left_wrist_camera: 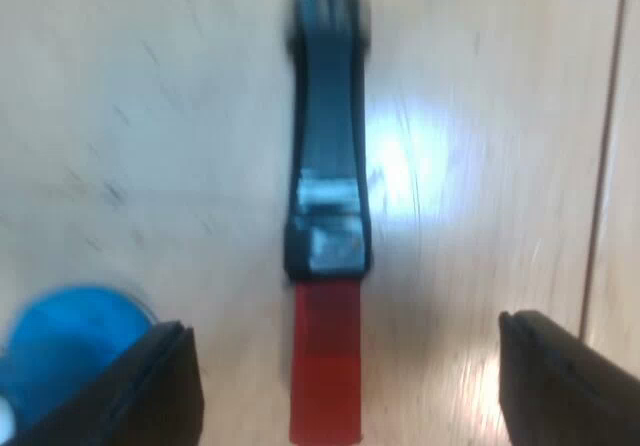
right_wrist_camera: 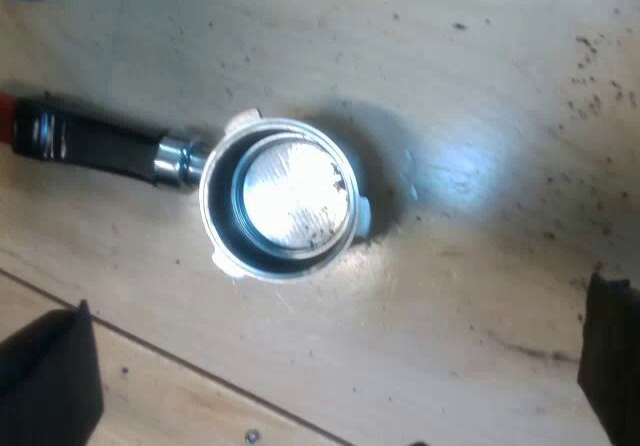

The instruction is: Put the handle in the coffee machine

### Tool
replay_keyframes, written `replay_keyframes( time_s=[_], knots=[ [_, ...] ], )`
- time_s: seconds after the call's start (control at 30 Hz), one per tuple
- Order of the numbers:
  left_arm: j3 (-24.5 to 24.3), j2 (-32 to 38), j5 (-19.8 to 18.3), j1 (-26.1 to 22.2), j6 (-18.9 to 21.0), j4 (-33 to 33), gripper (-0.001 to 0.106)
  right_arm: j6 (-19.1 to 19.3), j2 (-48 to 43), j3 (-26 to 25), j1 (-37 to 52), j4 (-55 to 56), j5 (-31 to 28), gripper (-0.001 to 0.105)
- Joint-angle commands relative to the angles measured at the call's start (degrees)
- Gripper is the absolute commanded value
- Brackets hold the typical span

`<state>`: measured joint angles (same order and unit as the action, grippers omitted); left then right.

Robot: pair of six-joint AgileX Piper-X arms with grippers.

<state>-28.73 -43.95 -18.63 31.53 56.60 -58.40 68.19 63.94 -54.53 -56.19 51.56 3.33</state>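
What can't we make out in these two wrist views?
Left wrist view: blue tamper, blurred, partly behind the left gripper, cut by the edge.
Left wrist view: handle blurred; its far end runs past the edge.
Right wrist view: metal holder, its red end cut by the edge.

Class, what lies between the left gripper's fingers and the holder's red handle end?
Only bare wooden table, on both sides of the red handle end, in the left wrist view.
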Motion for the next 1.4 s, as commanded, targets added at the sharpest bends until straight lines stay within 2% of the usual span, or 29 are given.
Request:
replay_keyframes(
  time_s=[0.03, 0.1, 0.17, 0.37, 0.5, 0.63, 0.77, 1.0, 1.4],
  knots=[
    [-0.5, 7.1, -1.9, 0.3, 1.4, -2.2, 0.065, 0.0, -0.4, -0.6, -0.2, 1.7, -0.1, 0.105],
    [-0.5, 11.6, -3.2, 0.3, 1.6, -4.0, 0.065, 0.0, -0.4, -0.6, -0.2, 1.7, -0.1, 0.105],
    [-0.5, 16.8, -6.2, 0.3, 3.4, -6.2, 0.065, -0.1, -0.4, -0.6, -0.2, 1.5, -0.1, 0.105],
    [-0.5, 24.3, -13.0, 0.3, 6.5, -4.7, 0.065, -1.2, -0.4, -0.6, -0.2, -0.7, -0.1, 0.105],
    [-0.5, 24.4, -13.5, 0.3, 6.5, -4.4, 0.066, -1.9, 0.1, -0.6, -0.2, -3.1, -0.1, 0.105],
    [-0.5, 24.4, -13.2, 0.3, 6.9, -4.3, 0.075, -3.8, 2.8, -0.6, -0.2, -3.3, -0.2, 0.105],
    [-0.5, 24.4, -13.0, 0.3, 8.8, -3.4, 0.074, -4.0, 6.0, -0.6, -0.2, -5.1, 0.1, 0.105],
    [-0.5, 24.4, -13.0, 0.3, 9.2, -3.0, 0.074, -4.2, 10.5, -0.6, -0.2, -8.2, 0.9, 0.105],
    [0.1, 24.4, -13.0, 0.3, 9.2, -2.9, 0.074, -8.3, 17.0, -0.6, -0.2, -12.1, 3.0, 0.105]
  ],
)
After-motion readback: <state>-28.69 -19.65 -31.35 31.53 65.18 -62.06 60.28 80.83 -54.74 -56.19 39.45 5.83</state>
